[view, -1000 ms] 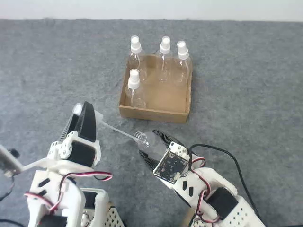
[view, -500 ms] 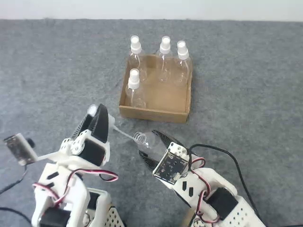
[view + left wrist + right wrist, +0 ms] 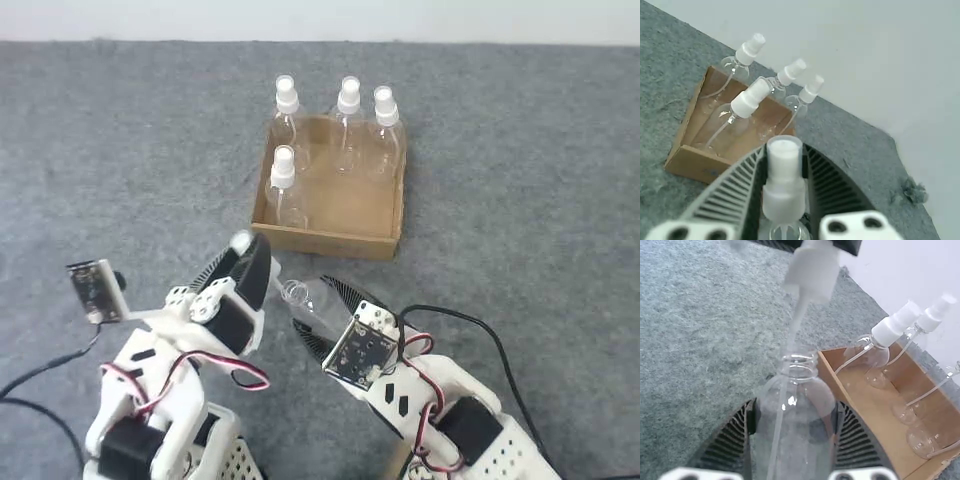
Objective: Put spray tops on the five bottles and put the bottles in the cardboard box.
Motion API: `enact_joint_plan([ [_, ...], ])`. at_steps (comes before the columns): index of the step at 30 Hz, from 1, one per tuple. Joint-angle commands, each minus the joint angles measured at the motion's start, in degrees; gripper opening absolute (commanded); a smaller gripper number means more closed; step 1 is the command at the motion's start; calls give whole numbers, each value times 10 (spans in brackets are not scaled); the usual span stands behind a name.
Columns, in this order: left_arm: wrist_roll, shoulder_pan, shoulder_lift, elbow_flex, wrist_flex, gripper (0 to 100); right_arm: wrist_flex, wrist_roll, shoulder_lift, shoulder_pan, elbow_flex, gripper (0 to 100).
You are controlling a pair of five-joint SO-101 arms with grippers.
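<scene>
The left gripper [image 3: 784, 152] tilts in from the left, clamped on a spray top [image 3: 784, 182] whose tube dips into the open bottle [image 3: 792, 400]. The right gripper [image 3: 312, 302] grips that bottle just near of the cardboard box [image 3: 325, 241], which holds four capped bottles [image 3: 348, 130].

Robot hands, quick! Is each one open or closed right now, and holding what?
Left hand: closed, holding the spray top.
Right hand: closed, holding the bottle.

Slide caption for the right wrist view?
Right gripper holds the open bottle, spray top tube in its neck, cardboard box beside.
</scene>
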Motion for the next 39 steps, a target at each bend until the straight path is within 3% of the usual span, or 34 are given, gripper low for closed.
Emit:
enact_joint_plan([
  [1,-5,7,1,-4,-19,12,-11,4,-12,-2,-8,6],
  [10,-5,11,1,44,-62,12,-11,4,-12,-3,-8,6],
  [16,-7,67,-1,62,-62,13,-10,5,-12,-3,-8,6],
  [24,-23,73,-3,58,-45,13,-14,4,-12,-2,-11,6],
  [39,-33,73,-3,60,-45,13,-40,-141,-12,-1,-13,6],
])
